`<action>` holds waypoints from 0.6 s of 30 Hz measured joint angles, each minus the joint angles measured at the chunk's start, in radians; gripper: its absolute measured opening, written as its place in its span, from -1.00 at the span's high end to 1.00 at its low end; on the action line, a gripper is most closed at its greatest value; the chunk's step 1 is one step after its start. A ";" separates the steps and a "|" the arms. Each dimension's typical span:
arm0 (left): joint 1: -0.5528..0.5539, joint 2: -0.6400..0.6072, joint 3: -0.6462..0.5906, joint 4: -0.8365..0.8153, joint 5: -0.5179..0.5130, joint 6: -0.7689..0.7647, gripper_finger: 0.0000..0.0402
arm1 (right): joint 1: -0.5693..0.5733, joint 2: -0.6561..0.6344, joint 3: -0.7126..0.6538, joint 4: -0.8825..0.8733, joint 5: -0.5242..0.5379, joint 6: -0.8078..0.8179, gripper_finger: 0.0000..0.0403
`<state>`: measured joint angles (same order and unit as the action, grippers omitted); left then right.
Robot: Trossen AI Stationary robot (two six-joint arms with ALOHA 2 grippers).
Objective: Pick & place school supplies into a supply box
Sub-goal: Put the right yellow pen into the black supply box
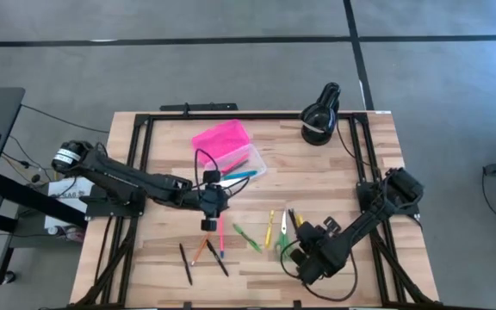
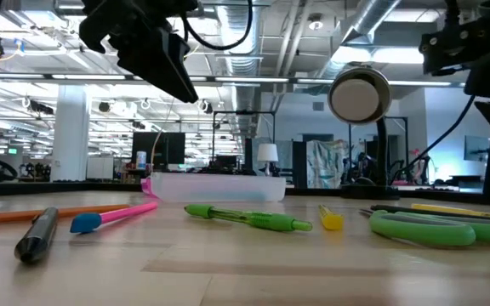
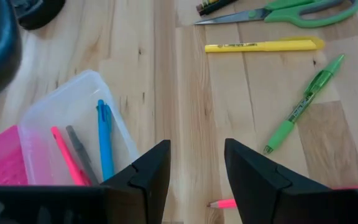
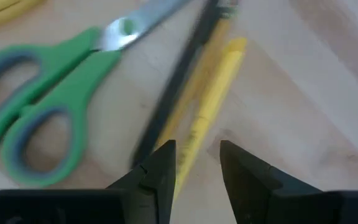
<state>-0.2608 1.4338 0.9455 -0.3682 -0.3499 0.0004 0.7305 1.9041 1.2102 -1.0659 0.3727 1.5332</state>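
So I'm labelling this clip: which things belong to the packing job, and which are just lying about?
Job:
- supply box
- pens in the box
- green pen
- yellow highlighter
- scissors
- pink pen
- black pens
- left pincer, right pincer, both open

Lying about:
- black lamp

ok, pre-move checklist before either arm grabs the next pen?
1. Supply box lid open, base reachable: ok.
2. Left gripper open and empty, above the pink pen: ok.
3. Right gripper open, over the yellow pencil: ok.
4. Right's target isolated: not ok, a black pencil lies against it, scissors close by.
5. Pens already in the box lie flat: ok.
6. Arms apart from each other: ok.
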 joint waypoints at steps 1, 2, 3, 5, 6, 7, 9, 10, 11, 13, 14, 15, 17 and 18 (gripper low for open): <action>-0.007 0.000 0.000 0.000 -0.008 -0.001 0.27 | 0.003 0.000 0.000 -0.007 0.000 0.021 0.41; -0.013 0.000 0.000 0.000 -0.015 -0.004 0.27 | 0.003 0.000 0.000 -0.007 0.002 0.036 0.41; -0.017 0.000 0.000 0.000 -0.020 -0.004 0.27 | 0.003 0.000 0.000 -0.006 0.005 0.038 0.41; -0.025 0.000 0.000 0.000 -0.030 -0.004 0.27 | 0.003 0.000 0.000 0.002 0.013 0.038 0.41; -0.027 0.000 0.000 0.000 -0.031 -0.005 0.27 | 0.002 0.000 0.000 0.005 0.018 0.039 0.41; -0.028 0.000 0.000 0.000 -0.031 -0.004 0.27 | 0.001 0.000 0.000 0.005 0.020 0.039 0.41; -0.029 0.000 0.000 -0.001 -0.031 -0.005 0.27 | -0.003 0.000 0.000 0.004 0.020 0.039 0.41; -0.029 0.000 0.000 -0.001 -0.031 -0.008 0.27 | -0.007 0.000 0.000 0.005 0.020 0.039 0.41; -0.029 0.000 0.000 -0.001 -0.031 -0.009 0.27 | -0.010 0.000 0.000 0.004 0.020 0.039 0.41; -0.029 0.000 0.000 -0.001 -0.031 -0.012 0.27 | -0.013 0.000 0.000 0.005 0.021 0.038 0.41; -0.029 0.000 0.000 -0.001 -0.031 -0.012 0.27 | -0.014 0.000 -0.001 0.005 0.023 0.036 0.41; -0.029 0.000 0.000 -0.001 -0.031 -0.012 0.27 | -0.017 -0.001 -0.005 0.012 0.023 0.033 0.41; -0.029 0.000 0.000 -0.001 -0.030 -0.016 0.27 | -0.022 -0.001 -0.025 0.030 0.022 0.032 0.41; -0.030 0.000 0.000 0.000 -0.030 -0.017 0.27 | -0.022 -0.001 -0.038 0.042 0.019 0.031 0.41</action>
<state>-0.2906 1.4338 0.9455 -0.3686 -0.3794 -0.0170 0.7090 1.9034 1.1719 -1.0234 0.3922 1.5639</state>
